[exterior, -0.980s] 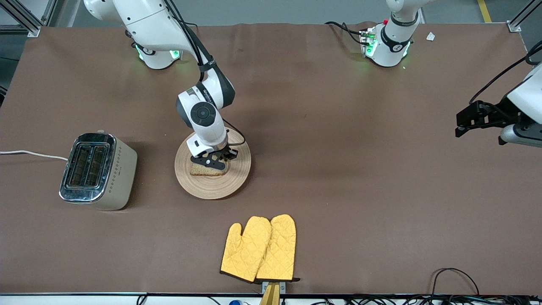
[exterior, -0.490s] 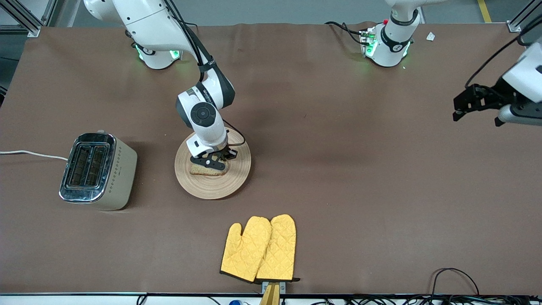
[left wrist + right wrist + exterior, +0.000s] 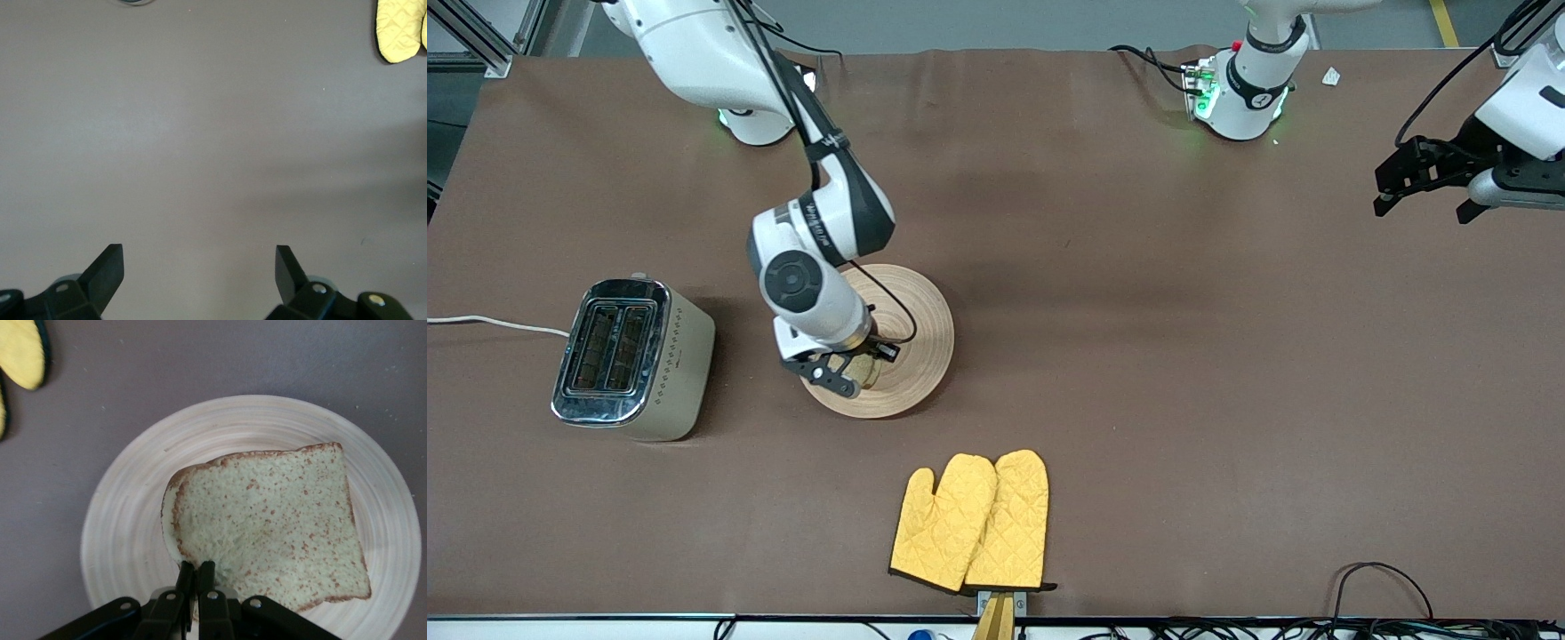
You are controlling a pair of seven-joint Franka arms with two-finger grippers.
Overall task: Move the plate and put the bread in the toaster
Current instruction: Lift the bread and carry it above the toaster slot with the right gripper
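I am at the bread-to-toaster step: the slice is gripped, insertion not yet done.

Table (image 3: 1138,356): brown cover, and it carries everything noted below.

Toaster (image 3: 633,359): stands toward the right arm's end of the table, well apart from the right gripper, chrome top and both slots facing up and open.

Plate (image 3: 920,320): directly beneath the right gripper, lying flat on the table.

Mitts (image 3: 971,522): a yellow pair, nearer the front camera than the plate and clear of the route to the toaster.

Bread (image 3: 273,520): pinched at one crust edge by the right gripper (image 3: 195,577). In the right wrist view it appears raised over the plate; how high I cannot tell.

Right gripper: fingers pressed together on the slice.

Left gripper (image 3: 199,261): waits with fingers spread over bare table at the left arm's end, holding nothing.

Next move, in my judgement: carry the slice across to the toaster, turn it edge-down in line with a slot, lower it, then release. Risk: a thin pinch at the crust may let the slice sag or swing.
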